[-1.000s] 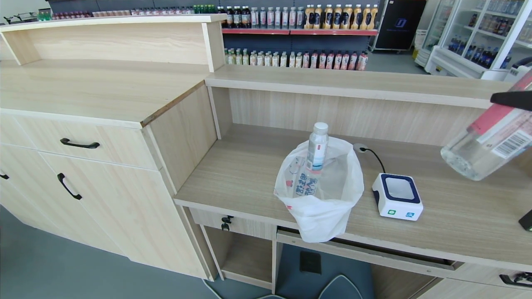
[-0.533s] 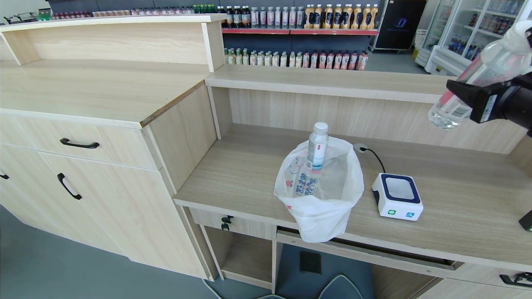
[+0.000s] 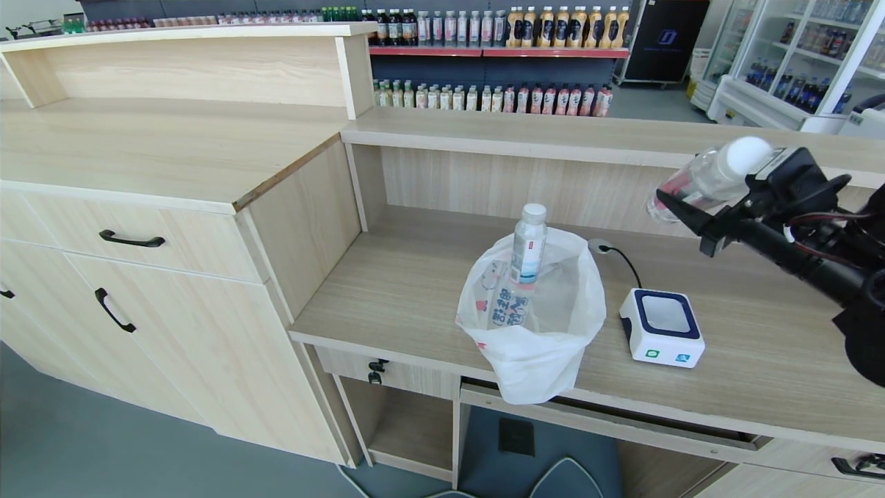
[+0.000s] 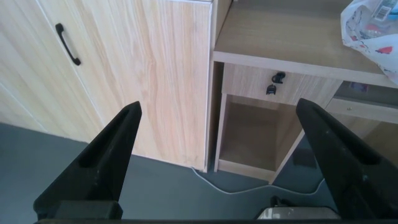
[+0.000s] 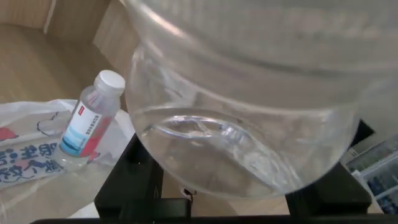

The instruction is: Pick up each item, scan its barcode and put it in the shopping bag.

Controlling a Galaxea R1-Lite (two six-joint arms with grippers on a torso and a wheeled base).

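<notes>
right tool (image 3: pixel 686 199) clamped, left tool (image 4: pixel 219 111) spread

A white-capped clear bottle (image 3: pixel 700 176) hung tilted in the right pincer (image 3: pixel 681 195), high to the scanner's (image 3: pixel 662 325) right; a second bottle (image 3: pixel 529 250) stood upright in the white shopping bag (image 3: pixel 546 349).

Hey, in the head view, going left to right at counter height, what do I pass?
Drawer handle → shopping bag → scanner → white cap of the held bottle.
</notes>
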